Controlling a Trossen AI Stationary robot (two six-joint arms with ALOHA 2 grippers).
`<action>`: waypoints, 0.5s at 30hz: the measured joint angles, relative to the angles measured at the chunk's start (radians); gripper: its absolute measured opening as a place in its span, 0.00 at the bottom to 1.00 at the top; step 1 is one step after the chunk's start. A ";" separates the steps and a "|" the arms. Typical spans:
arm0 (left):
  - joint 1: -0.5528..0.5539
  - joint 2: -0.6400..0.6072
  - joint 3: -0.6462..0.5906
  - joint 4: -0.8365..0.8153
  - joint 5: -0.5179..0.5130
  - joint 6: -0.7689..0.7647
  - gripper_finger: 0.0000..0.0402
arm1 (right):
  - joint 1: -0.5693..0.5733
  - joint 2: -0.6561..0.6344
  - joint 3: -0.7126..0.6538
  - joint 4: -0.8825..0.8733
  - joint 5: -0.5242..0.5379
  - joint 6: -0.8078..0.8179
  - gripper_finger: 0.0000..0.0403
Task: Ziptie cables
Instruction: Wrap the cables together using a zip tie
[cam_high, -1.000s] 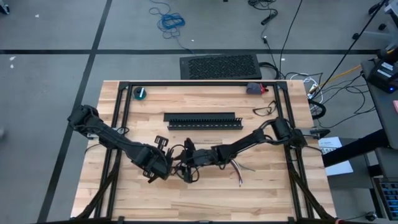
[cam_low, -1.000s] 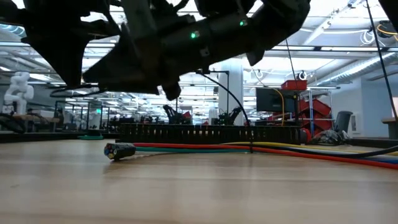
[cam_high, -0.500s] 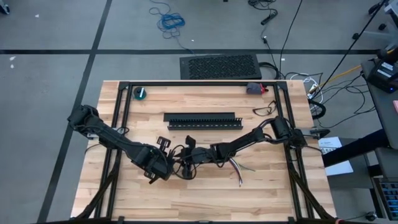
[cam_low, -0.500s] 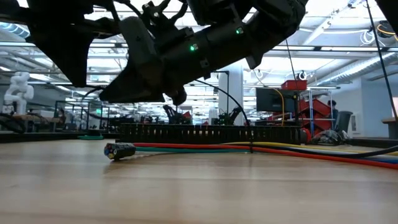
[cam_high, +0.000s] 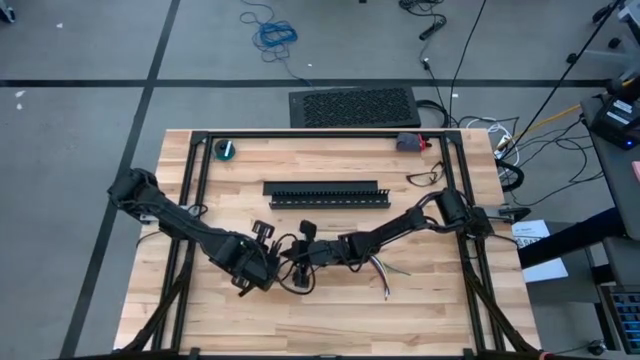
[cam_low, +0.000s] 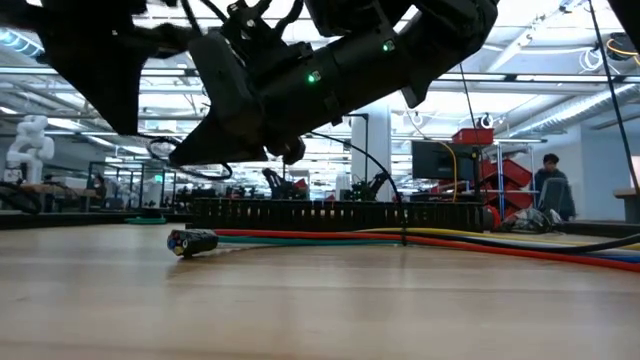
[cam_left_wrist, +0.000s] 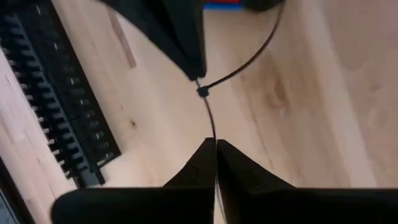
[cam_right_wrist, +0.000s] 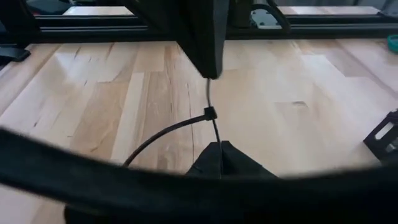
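Observation:
A thin dark ziptie (cam_left_wrist: 209, 115) hangs in the air over the middle of the table, its small head (cam_left_wrist: 202, 91) between my two grippers. Its loop (cam_right_wrist: 155, 138) curves away from the head. My left gripper (cam_high: 278, 266) comes from the table's left and is shut on the strip. My right gripper (cam_high: 297, 258) reaches in from the right and is shut on the strip at the head's other side. The cables (cam_high: 380, 268), a bundle of coloured wires, lie flat on the table just right of the grippers. Whether the loop goes round them is hidden. My left gripper pinches the ziptie's straight strip (cam_left_wrist: 212, 129) between its two fingertips, a short way from the head. The fingers point steeply down. The strip runs straight from them to the head, clear of the table. My right gripper pinches the strip (cam_right_wrist: 215, 132) close beside the head (cam_right_wrist: 209, 114), between its fingertips. It comes from the table's right, slanting slightly down. The strip is straight between the two grippers, and the loop hangs off to one side.
The black slotted duct (cam_high: 325, 193) lies across the table behind the grippers. A teal roll (cam_high: 227, 150) and a small dark object (cam_high: 410, 143) sit at the far edge, with a black cord (cam_high: 425, 176) at the far right. A person (cam_low: 550, 185) stands in the room beyond.
My right gripper has shut on the ziptie's strip and has tipped and rolled a little, staying in place. My left gripper keeps its hold. The ziptie's loop has swung out toward the table's front and right.

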 joint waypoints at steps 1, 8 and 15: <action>-0.011 -0.012 0.000 0.010 -0.006 0.001 0.05 | 0.001 -0.001 0.000 0.004 0.000 0.000 0.00; -0.071 -0.185 0.000 0.027 -0.112 -0.088 0.22 | -0.002 -0.003 0.000 0.053 0.005 -0.009 0.00; -0.214 -0.365 -0.024 0.064 -0.349 -0.278 0.27 | -0.013 -0.004 -0.071 0.230 -0.134 0.003 0.00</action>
